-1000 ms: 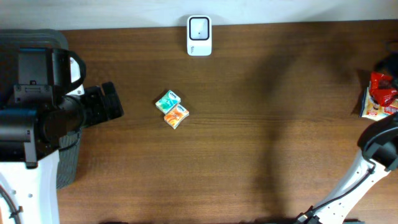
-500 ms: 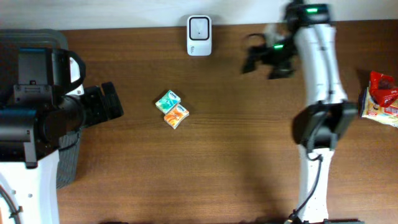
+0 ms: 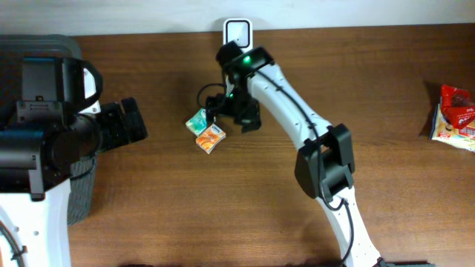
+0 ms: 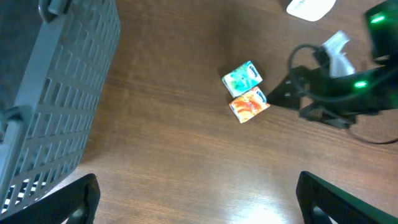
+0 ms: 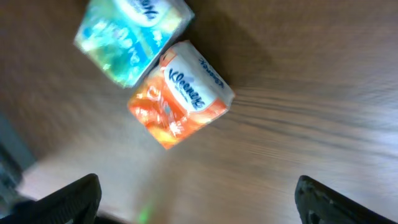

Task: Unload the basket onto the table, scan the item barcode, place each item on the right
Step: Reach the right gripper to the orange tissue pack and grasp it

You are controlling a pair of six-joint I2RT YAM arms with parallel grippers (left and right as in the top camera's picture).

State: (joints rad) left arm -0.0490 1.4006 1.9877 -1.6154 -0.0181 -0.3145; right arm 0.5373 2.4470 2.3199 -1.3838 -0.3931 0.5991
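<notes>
Right gripper [image 3: 221, 111] hovers spread wide over the orange tissue pack [image 3: 211, 138]; the touching teal pack [image 3: 200, 120] could get pinched too.

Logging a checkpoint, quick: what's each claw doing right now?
Left claw: open, holding nothing.
Right claw: open, empty, above the orange tissue pack.

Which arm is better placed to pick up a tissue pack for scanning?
Right. The right gripper, open, hovers at the orange tissue pack; the left gripper, also open, sits far off beside the grey basket.
</notes>
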